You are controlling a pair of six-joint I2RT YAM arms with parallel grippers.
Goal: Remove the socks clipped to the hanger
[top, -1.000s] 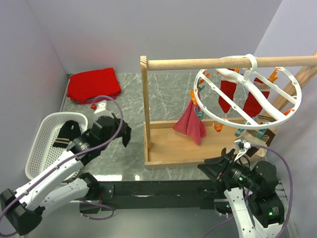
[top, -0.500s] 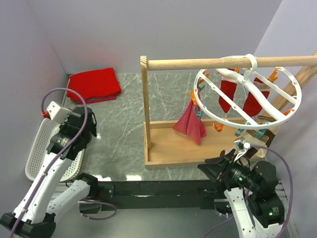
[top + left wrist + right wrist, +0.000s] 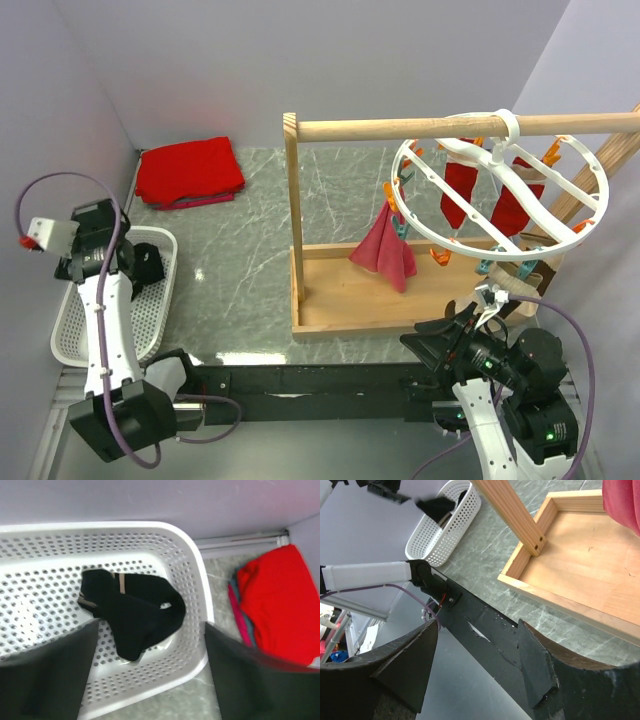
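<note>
Left gripper has swung back over the basket: fingers wide apart, empty, black sock lying in the basket below. Right gripper unmoved, fingers spread wide, holding nothing. Hanger on rail; red socks and pink sock clipped on.

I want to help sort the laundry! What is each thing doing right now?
left gripper: open, empty, over the basket
right gripper: open, empty
black sock: lying loose in the basket
pink sock: clipped to the hanger, hanging
red socks: clipped to the hanger, hanging
hanger: hooked on the wooden rail
red cloth: folded, lying flat
</note>
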